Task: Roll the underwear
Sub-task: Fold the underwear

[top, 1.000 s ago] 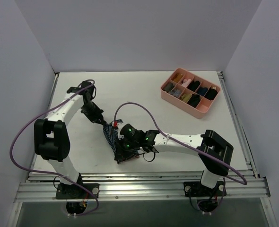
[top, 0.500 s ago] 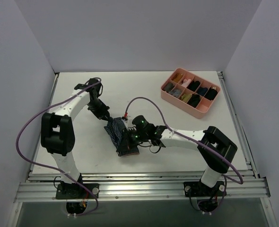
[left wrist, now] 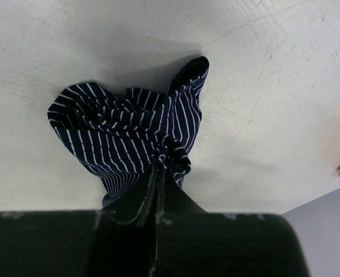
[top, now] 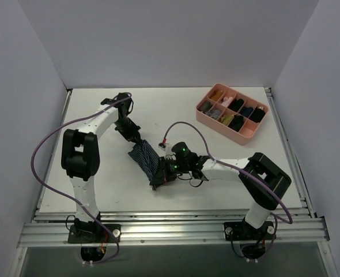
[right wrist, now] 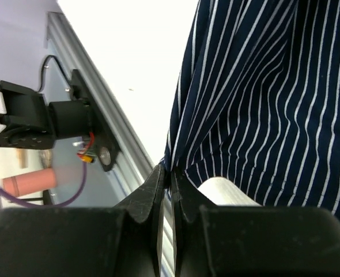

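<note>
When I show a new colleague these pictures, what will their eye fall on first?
The striped navy underwear at mid-table, held between both arms: the left gripper pinches its far end, the right gripper its near end. Next, the pink divided tray at the far right, with small rolled bundles in its compartments.

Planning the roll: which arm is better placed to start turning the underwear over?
Probably right: the right gripper pinches a smooth edge of the underwear; the left gripper clamps a bunched corner, better for anchoring.

White table [top: 176,104] inside plain pale walls [top: 158,40]; aluminium rail [top: 176,231] along near edge; even light.
</note>
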